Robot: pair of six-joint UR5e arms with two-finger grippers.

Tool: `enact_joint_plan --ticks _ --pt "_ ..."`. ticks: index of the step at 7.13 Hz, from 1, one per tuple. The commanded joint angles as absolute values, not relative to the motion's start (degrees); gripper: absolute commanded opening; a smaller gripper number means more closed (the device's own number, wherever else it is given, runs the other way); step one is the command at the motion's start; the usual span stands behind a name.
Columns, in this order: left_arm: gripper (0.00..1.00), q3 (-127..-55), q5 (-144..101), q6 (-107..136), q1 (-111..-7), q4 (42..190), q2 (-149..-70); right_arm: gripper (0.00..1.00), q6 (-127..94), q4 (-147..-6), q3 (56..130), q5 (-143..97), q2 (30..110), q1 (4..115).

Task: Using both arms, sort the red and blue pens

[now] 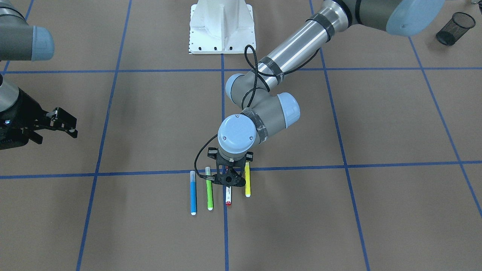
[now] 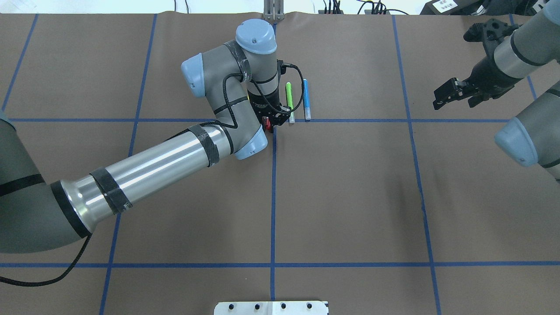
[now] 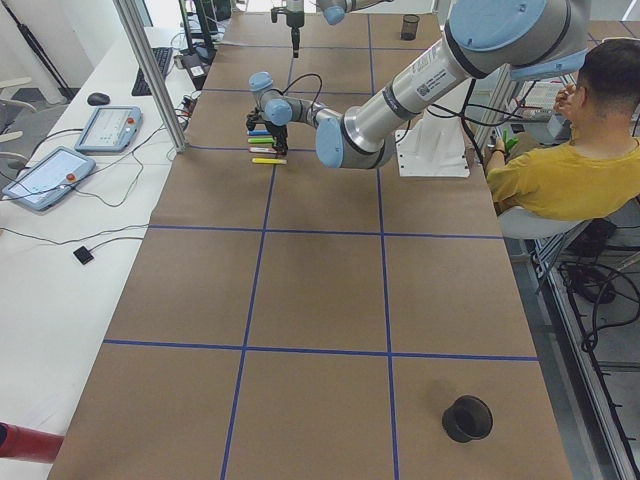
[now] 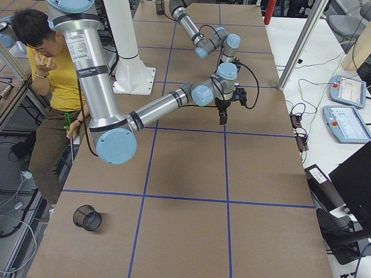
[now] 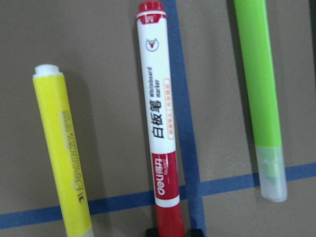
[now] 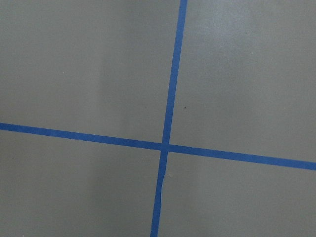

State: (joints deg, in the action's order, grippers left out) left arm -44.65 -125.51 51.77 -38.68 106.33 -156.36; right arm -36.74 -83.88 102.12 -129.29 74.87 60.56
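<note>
Several pens lie side by side at a blue tape crossing. The red pen, a white-barrelled marker with a red cap, lies along the tape line. My left gripper is down over its capped end, shut on the red cap; only the far end pokes out. The blue pen, a slim highlighter, lies at the row's outer side, untouched. My right gripper hovers far off, open and holding nothing. Its wrist view shows only table and tape.
A green highlighter and a yellow one flank the red marker closely. A black mesh cup stands upright near the left arm's side of the table. The white pedestal stands at the robot's edge. A seated person is beside the table.
</note>
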Motion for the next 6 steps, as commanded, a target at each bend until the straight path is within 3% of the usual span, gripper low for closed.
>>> enact_joint_plan --ticks 1,2,6 --pt "0.16 -44.6 -125.4 51.8 -38.7 106.3 -156.4 0.99 -36.7 -83.8 102.0 -129.3 74.9 60.6" --pt "0.00 -44.8 -125.5 52.5 -38.8 106.3 -156.4 0.99 -36.7 -83.8 102.1 -129.3 74.9 60.6" --pt "0.00 -53.1 -126.0 55.3 -39.4 100.9 -156.2 0.99 -36.7 -83.8 102.2 -129.5 74.9 60.6"
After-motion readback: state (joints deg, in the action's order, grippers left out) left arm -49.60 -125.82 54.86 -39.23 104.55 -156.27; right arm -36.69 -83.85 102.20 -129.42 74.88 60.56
